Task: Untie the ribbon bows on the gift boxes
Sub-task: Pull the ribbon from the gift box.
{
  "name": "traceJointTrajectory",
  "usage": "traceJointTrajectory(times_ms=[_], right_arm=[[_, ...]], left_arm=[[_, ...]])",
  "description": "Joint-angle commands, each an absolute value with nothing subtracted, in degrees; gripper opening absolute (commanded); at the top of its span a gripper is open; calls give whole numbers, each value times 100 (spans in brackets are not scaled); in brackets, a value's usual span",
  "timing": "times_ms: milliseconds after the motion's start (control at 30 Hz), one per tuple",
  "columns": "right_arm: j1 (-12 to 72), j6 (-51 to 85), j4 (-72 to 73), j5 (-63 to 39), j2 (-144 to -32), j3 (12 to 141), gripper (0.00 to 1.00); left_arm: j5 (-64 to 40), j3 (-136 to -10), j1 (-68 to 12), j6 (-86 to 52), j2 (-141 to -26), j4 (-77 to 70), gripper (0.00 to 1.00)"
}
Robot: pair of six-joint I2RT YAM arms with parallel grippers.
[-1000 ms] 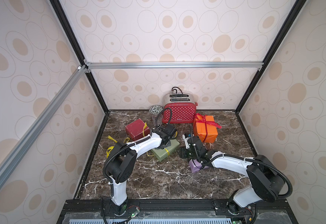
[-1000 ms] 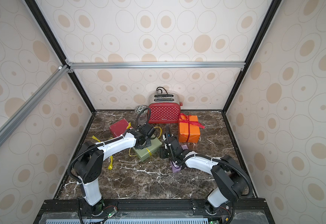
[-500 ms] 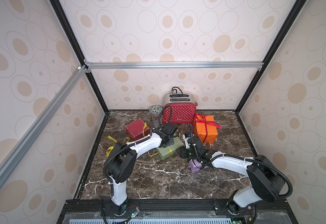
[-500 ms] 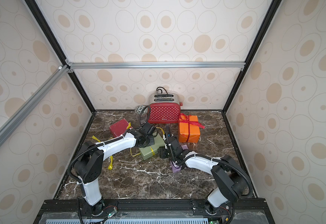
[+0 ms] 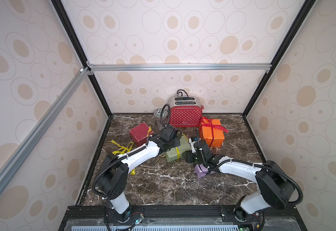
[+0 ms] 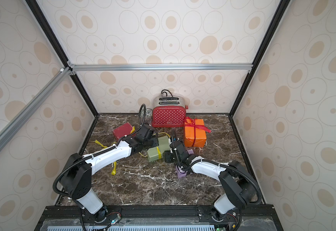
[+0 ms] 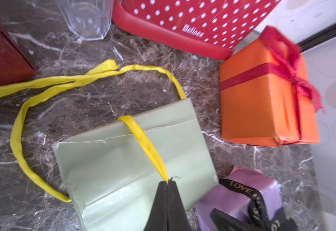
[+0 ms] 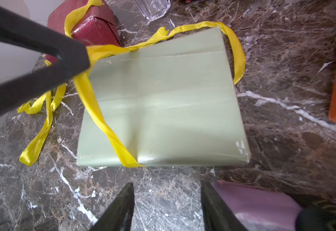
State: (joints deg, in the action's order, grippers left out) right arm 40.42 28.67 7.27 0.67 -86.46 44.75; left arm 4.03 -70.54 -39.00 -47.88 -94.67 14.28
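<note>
Left claw (image 7: 167, 185) is pinched shut on the yellow ribbon (image 7: 143, 140) crossing the olive green box (image 7: 113, 160), at the middle of the counter (image 8: 283, 80). Right claw (image 8: 167, 186) hangs half-open, empty, by the box's near edge. Best: pin the box, pull slowly; any knot underneath cannot be seen.

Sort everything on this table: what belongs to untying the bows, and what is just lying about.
Belongs: green box, wrapped yellow ribbon, orange box, red bow, lilac box, black ribbon, dark red box, loose yellow ribbon.
Lying about: toaster, clear glass, patterned bowl.
</note>
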Motion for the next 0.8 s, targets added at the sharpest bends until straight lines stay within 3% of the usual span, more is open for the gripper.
traceJointTrajectory(times_ms=[0, 300, 767], right_arm=[[4036, 2909, 677, 181, -8473, 4403, 55], [4041, 2918, 677, 211, -8457, 4394, 55], [4035, 2918, 681, 209, -8490, 4395, 55]], left_arm=[[403, -7028, -3912, -4446, -9031, 871, 0], [320, -7158, -3911, -3870, -8194, 361, 0], [525, -8440, -3911, -3060, -7764, 884, 0]])
